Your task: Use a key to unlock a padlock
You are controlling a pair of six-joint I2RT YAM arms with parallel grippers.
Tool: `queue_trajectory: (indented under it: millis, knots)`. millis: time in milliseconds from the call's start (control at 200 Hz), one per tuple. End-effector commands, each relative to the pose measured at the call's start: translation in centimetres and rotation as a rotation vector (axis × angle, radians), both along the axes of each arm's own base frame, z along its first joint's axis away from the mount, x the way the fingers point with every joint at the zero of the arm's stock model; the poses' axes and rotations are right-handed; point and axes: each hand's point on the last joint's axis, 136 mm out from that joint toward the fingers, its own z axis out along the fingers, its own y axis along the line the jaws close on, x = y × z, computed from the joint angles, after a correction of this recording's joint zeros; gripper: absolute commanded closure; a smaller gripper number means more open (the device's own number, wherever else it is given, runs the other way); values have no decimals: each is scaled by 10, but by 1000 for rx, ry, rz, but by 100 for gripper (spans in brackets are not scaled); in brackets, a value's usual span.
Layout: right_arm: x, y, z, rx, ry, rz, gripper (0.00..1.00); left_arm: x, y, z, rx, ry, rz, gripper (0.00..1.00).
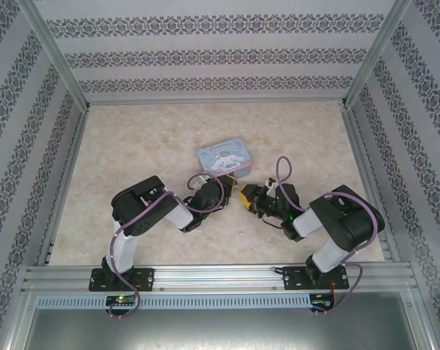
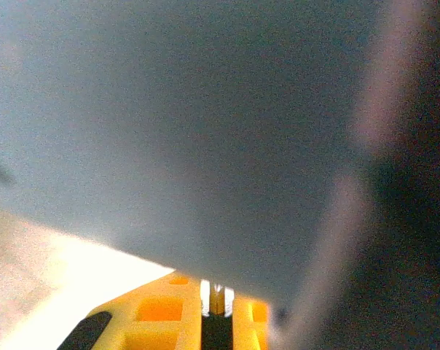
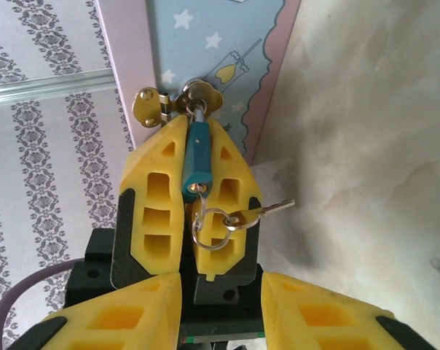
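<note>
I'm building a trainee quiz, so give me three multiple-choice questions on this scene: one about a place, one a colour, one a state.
1. Where is the padlock? A. hanging on the tin box's clasp B. flat on the table C. on the rail
2. Its body colour? A. red B. blue C. black
3. The left gripper is? A. wide open B. shut on the padlock C. holding a cable
Answers: 1A, shackle through the clasp; 2B, blue body; 3B, its fingers pinch the body.
</note>
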Motion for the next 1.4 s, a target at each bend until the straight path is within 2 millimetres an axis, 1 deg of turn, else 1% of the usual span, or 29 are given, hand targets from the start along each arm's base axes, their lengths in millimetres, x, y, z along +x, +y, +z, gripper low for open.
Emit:
queue_trajectory:
  millis: [0, 215, 380, 565, 749, 859, 979, 1139, 1309, 1319, 1329, 1399]
  knots:
    - [10, 4, 10, 12, -46, -16, 67, 5, -3, 10, -12, -41, -10, 100]
    - [19, 9, 11, 27, -40, -24, 69, 5, -3, 11, -13, -40, -12, 100]
    - [22, 10, 8, 35, -32, -29, 72, 5, -4, 11, -13, -40, -14, 100]
    - [25, 13, 11, 45, -35, -31, 75, 5, -5, 11, -11, -39, -17, 100]
    - [28, 15, 11, 50, -35, -31, 82, 6, -6, 11, -11, -39, -18, 100]
    - [29, 16, 10, 54, -31, -30, 89, 6, -6, 12, -14, -41, -20, 100]
    - [30, 17, 11, 62, -32, -31, 100, 6, -7, 12, -12, -41, -21, 100]
    - [32, 16, 11, 64, -28, -43, 100, 6, -8, 13, -14, -42, -27, 100]
    - [43, 14, 13, 102, -15, -94, 100, 5, -12, 15, -12, -49, -41, 100]
    - [49, 17, 20, 118, -33, -95, 100, 5, -12, 15, -12, -49, -41, 100]
    - [52, 18, 23, 126, -38, -100, 100, 5, -12, 16, -13, -51, -41, 100]
    - [63, 16, 31, 171, -51, -129, 100, 4, -12, 15, -13, -50, -41, 100]
